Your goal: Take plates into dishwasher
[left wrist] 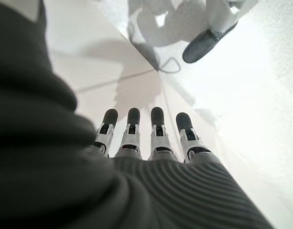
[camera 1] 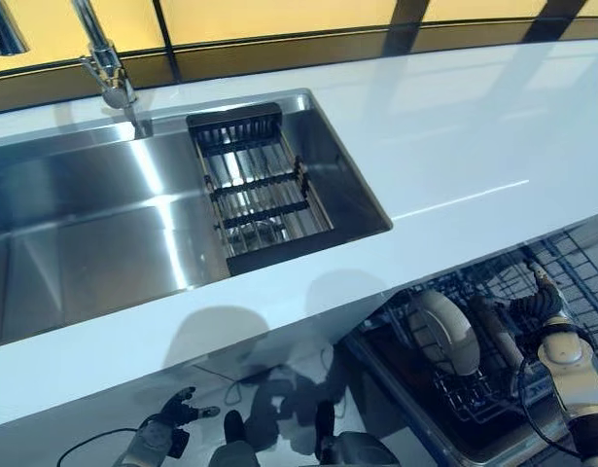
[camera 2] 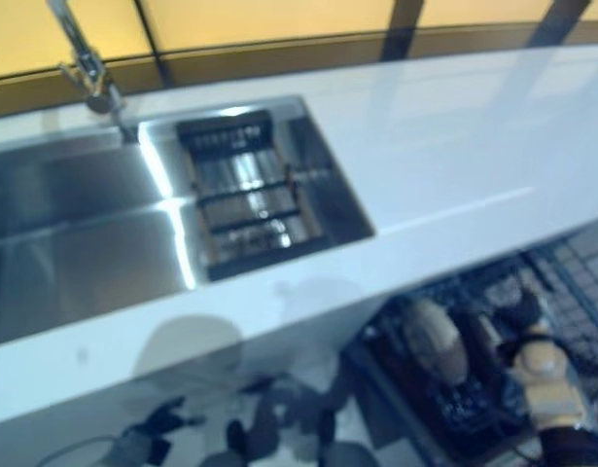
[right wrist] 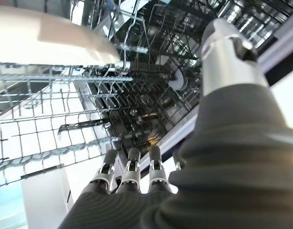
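Observation:
A white plate [camera 1: 452, 336] stands on edge in the pulled-out lower dishwasher rack [camera 1: 471, 397] under the counter at the lower right; the right wrist view shows this plate [right wrist: 51, 33] past the wire rack [right wrist: 65, 100]. My right hand [camera 1: 540, 304] hovers just right of the plate above the rack. Its fingers [right wrist: 132, 174] are straight and open, with nothing in them. My left hand [camera 1: 172, 418] hangs low at the lower left over the floor, its fingers [left wrist: 156, 133] straight and empty.
A white counter [camera 1: 454, 146] runs across the view with a steel sink [camera 1: 85, 224] set into it. A black drying rack [camera 1: 260, 185] lies in the sink's right end, holding no plates, below a tap [camera 1: 109, 58]. The counter's edge overhangs the dishwasher.

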